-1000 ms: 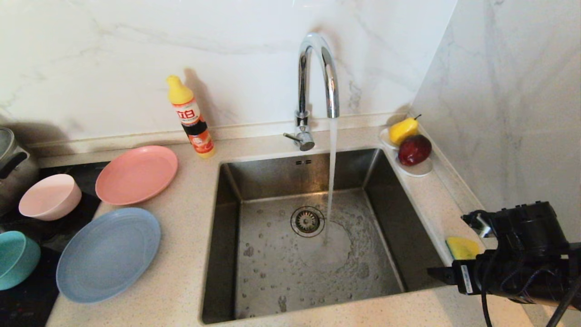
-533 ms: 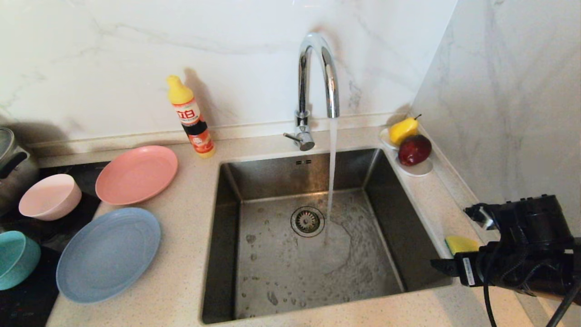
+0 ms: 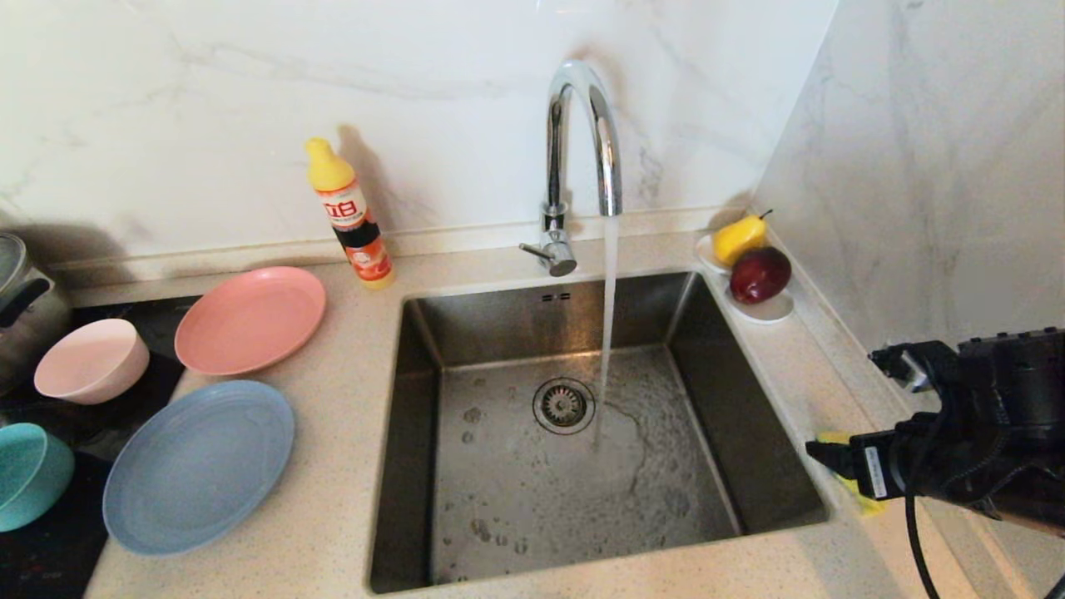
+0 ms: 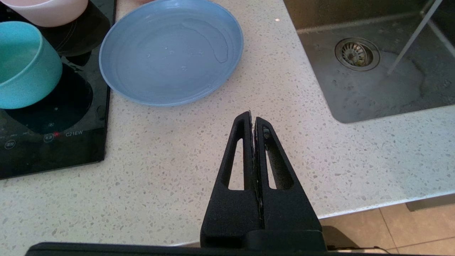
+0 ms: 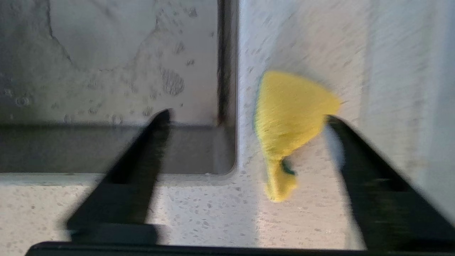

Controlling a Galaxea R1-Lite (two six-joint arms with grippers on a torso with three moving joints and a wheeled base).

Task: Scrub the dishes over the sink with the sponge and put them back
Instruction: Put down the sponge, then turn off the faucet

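Note:
The yellow sponge (image 5: 288,117) lies on the counter by the sink's right rim, and only a sliver of it (image 3: 862,502) shows in the head view. My right gripper (image 5: 247,115) hovers over it, open, with the sponge inside its span near one finger and nothing gripped. The sink (image 3: 516,491) has tap water running into it. Left of it sit the salmon plate (image 3: 250,320), pale pink bowl (image 3: 91,360), light blue plate (image 3: 198,466) and teal bowl (image 3: 29,474). My left gripper (image 4: 253,119) is shut and empty above the counter's front edge, near the blue plate (image 4: 170,53).
The chrome tap (image 3: 582,141) stands behind the basin. A detergent bottle (image 3: 349,216) stands at the back. A pear (image 3: 739,238) and an apple (image 3: 759,274) rest on a white saucer at the back right. A steel pot (image 3: 21,299) and black cooktop (image 3: 50,549) are at far left. A wall stands close on the right.
My right gripper has shifted right and a little back over the sponge, which is now almost fully covered in the head view. The left arm has stayed still.

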